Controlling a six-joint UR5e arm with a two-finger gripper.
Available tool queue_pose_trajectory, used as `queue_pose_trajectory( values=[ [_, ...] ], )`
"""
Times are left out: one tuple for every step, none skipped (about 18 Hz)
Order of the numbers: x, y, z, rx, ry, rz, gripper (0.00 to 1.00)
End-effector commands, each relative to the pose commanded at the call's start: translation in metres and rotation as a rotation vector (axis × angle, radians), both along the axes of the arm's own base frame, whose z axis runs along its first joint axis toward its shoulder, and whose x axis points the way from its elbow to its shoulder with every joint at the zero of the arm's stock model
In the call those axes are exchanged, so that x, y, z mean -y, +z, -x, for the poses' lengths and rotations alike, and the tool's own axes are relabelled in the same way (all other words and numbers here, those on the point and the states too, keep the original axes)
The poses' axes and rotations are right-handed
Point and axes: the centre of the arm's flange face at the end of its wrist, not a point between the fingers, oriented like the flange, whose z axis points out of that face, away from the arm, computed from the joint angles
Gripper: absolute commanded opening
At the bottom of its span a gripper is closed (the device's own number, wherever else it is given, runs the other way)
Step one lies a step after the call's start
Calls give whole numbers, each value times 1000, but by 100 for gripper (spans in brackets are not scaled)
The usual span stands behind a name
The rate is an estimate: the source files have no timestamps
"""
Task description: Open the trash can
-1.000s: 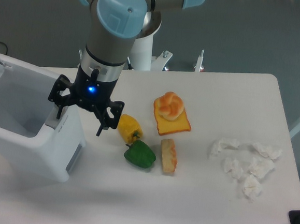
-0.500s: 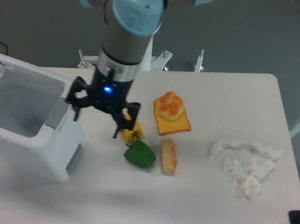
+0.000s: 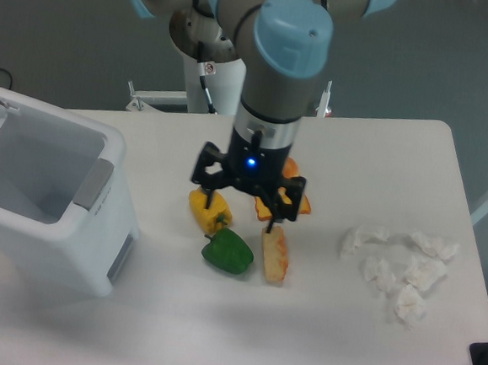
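- The trash can [image 3: 52, 210] stands at the left edge of the frame; its lid is up and the inside is visible.
- A green pepper [image 3: 227, 251] and a bread stick [image 3: 275, 254] lie low in the centre.
- Crumpled tissues [image 3: 400, 265] lie at the right.
- The gripper [image 3: 243, 214] hangs above the yellow pepper [image 3: 207, 211] and toast [image 3: 297, 205], fingers spread apart, holding nothing.

Your hand [image 3: 240, 209] has swung right, away from the open trash can [image 3: 43, 205], and now hangs over the food beside it, covering most of the toast [image 3: 300, 202]; the yellow pepper [image 3: 206, 211] shows again.
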Motion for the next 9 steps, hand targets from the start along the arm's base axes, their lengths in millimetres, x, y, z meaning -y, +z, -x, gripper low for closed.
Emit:
queue_pose_trajectory(
  values=[
    [9,-4,12,-6,-21,13,100],
    [18,-5,22,-13,-44,17,100],
    [24,-6,34,-19,-55,17,100],
    [28,-14,47,-14,-62,22,100],
    [29,-21,59,-15,-67,32,100],
    [30,-28,68,-24,-89,48,100],
    [29,-40,76,-33,-139,75,100],
    [28,-51,83,-56,-185,97,100],
    [28,-57,87,-82,-199,114,100]
  ],
)
